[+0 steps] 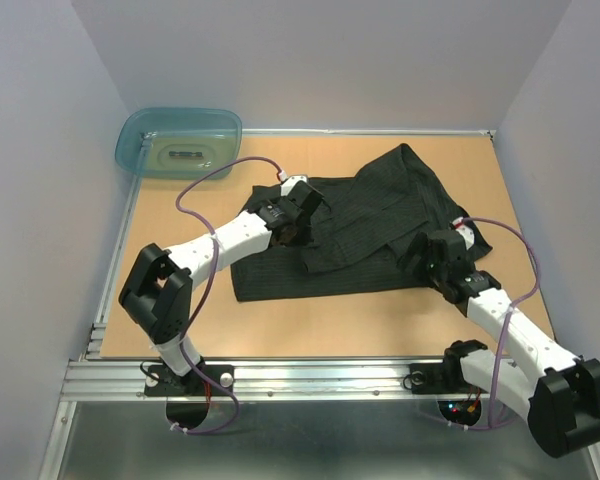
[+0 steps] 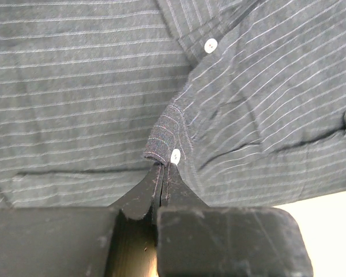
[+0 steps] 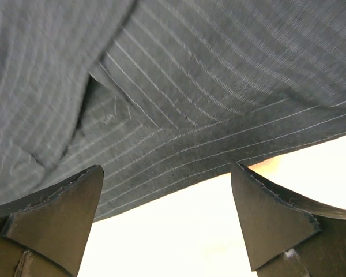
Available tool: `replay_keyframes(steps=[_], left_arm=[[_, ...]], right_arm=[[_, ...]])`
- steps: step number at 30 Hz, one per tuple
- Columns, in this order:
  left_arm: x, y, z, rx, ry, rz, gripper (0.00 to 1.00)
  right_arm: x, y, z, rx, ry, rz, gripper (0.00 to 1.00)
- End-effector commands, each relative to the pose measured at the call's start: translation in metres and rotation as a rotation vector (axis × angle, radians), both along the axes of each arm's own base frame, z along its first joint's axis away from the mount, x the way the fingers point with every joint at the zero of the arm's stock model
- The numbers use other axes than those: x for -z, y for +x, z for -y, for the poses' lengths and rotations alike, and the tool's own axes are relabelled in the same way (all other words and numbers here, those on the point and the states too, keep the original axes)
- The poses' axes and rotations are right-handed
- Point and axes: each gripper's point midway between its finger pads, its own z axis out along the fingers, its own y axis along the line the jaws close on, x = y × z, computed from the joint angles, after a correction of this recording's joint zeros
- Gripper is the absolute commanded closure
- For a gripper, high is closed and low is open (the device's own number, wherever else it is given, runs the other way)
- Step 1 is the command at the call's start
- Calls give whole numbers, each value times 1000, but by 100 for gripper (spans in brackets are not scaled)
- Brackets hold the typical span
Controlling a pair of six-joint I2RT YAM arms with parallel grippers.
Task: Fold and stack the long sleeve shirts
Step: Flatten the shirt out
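A dark pinstriped shirt lies partly folded in the middle of the table. The left gripper pinches a buttoned edge, probably to pull a fold across. The right gripper gapes wide at the near-right hem, holding nothing, likely lining up a grasp. The sleeves are lost among the folds. A teal tub sits far left.

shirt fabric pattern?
Dark charcoal shirt with thin pale pinstripes, clearest in the left wrist view.

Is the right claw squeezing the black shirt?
No, the right gripper is open, its jaws wide apart above the table, with the black shirt lying just ahead of them.
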Motion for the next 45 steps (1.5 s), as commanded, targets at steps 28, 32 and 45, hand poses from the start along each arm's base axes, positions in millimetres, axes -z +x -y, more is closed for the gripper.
replay_keyframes(steps=[28,32,45], left_arm=[[-30,-24,-62,120,159,17,100],[-24,-15,-69,111,213,35,100],[0,10,-92,79,375,76,100]], right_arm=[[-68,41,20,52,-78,124,5],[-63,38,21,47,-88,110,5],[-52,37,19,25,-93,79,5]])
